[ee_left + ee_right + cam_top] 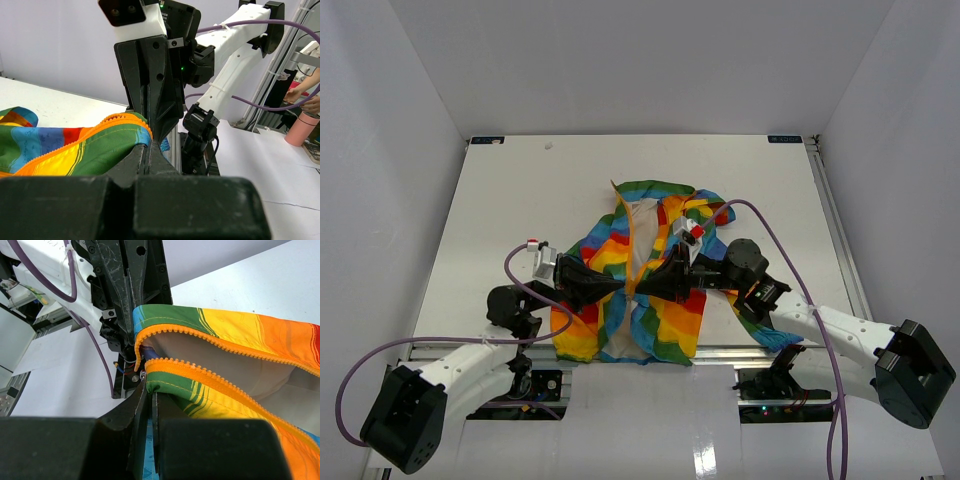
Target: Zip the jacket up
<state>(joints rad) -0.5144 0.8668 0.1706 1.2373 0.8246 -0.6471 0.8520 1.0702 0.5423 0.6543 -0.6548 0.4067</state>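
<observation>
The rainbow-striped jacket [670, 318] lies front-open on the white table, its cream lining showing between the two flaps. The orange zipper [633, 245] runs up the middle, its two halves apart. My left gripper [623, 288] comes in from the left and my right gripper [643, 284] from the right; their tips meet low on the zipper. In the left wrist view my left gripper [149, 146] is shut on the green-and-blue jacket [75, 147] edge. In the right wrist view my right gripper [149, 386] is shut on the jacket's green corner [170, 387] under the orange zipper [215, 386] teeth.
The table [500, 200] is boxed in by white walls on three sides. A metal rail [740, 350] runs along its near edge under the jacket's hem. Beyond the table, the left wrist view shows a pink cup [300, 131] and a person's hand [300, 95].
</observation>
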